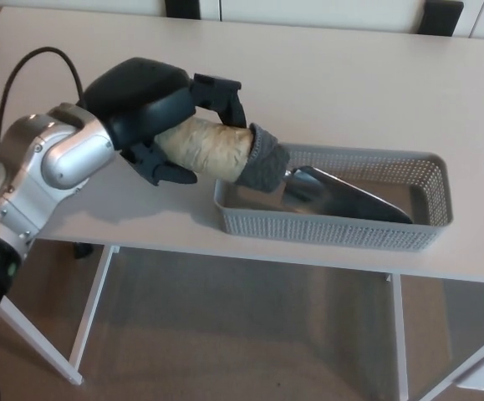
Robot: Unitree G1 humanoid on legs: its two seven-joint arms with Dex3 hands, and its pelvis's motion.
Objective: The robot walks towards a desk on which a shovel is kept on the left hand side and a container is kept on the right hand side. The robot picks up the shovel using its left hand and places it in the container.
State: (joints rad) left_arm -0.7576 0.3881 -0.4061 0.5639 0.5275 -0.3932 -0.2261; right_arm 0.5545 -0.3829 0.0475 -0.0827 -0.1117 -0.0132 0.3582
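I've got my left arm (37,171) reaching in from the lower left, silver forearm angled up and to the right, a black cable looping off behind it. The left hand (154,117) sits at the end, black and bulky, knuckles up, its fingers (219,93) curled over the top and the thumb (168,171) tucked underneath, clamped around the shovel handle (208,150). My right hand isn't showing.

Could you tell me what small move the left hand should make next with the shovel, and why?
Probably keep the fingers closed and lower it further. The left hand grips the shovel by its wrapped handle, the blade already lies tilted down inside the container, and the handle's grey collar sits over the container's near-left rim, so some lowering seems left.
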